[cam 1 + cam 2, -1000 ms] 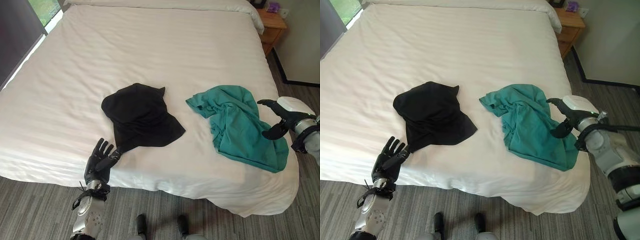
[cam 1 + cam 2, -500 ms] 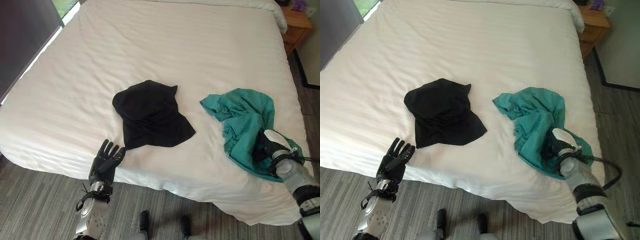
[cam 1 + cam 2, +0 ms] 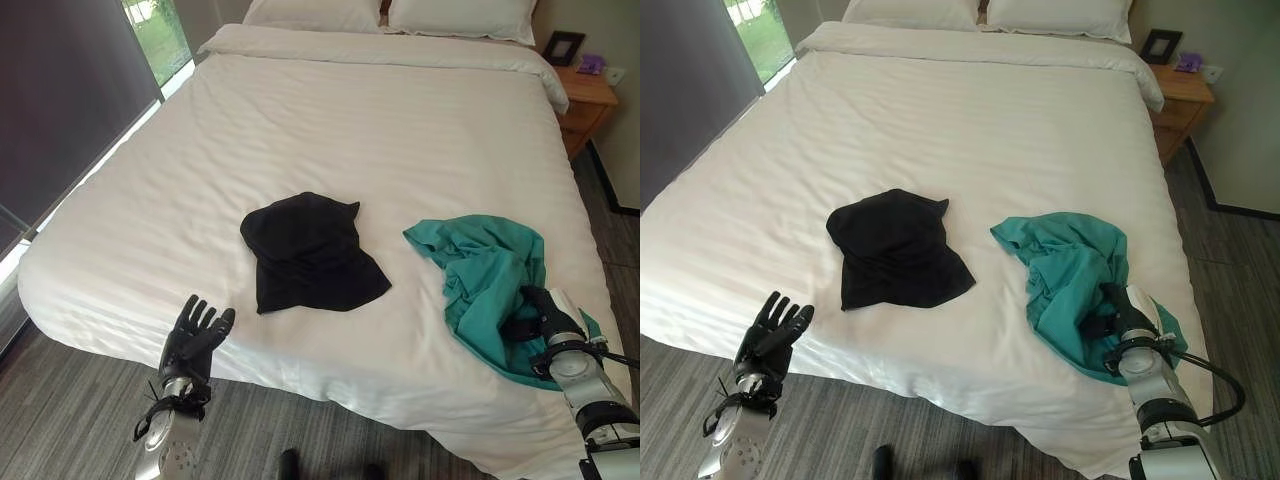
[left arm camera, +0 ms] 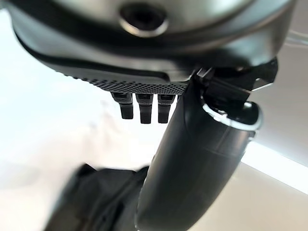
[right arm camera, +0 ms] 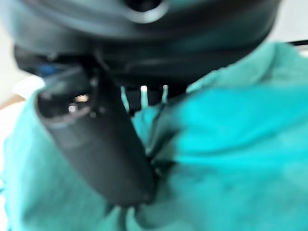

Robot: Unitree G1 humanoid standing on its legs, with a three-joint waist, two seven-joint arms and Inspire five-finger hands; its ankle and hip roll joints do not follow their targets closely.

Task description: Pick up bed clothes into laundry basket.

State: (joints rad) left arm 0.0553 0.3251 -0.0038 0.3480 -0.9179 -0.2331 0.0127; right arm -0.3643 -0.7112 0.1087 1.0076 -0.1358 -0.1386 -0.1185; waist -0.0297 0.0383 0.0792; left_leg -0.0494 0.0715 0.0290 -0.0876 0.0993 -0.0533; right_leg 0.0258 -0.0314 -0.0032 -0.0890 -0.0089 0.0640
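1. Clothes are the prize: a green garment (image 3: 487, 275) lies crumpled near the bed's (image 3: 350, 120) right front corner, and a black garment (image 3: 308, 252) lies flat near the middle front, well apart from it.
2. Right hand (image 3: 532, 318) is buried in the green cloth; in its wrist view the thumb presses into the folds with fabric bunched round it, but the hand is still mostly open, just starting to close on the garment.
3. Left hand (image 3: 196, 335) hangs off the bed's front edge, fingers spread and straight, holding nothing.
4. To do this step well, the right hand probably wants a deep pinch on a thick fold, then a clean lift so no trailing hem drags the sheet.
5. Green garment's long axis runs from the bed's middle toward the front right corner; the black one's narrower end points toward the pillows (image 3: 390, 15).
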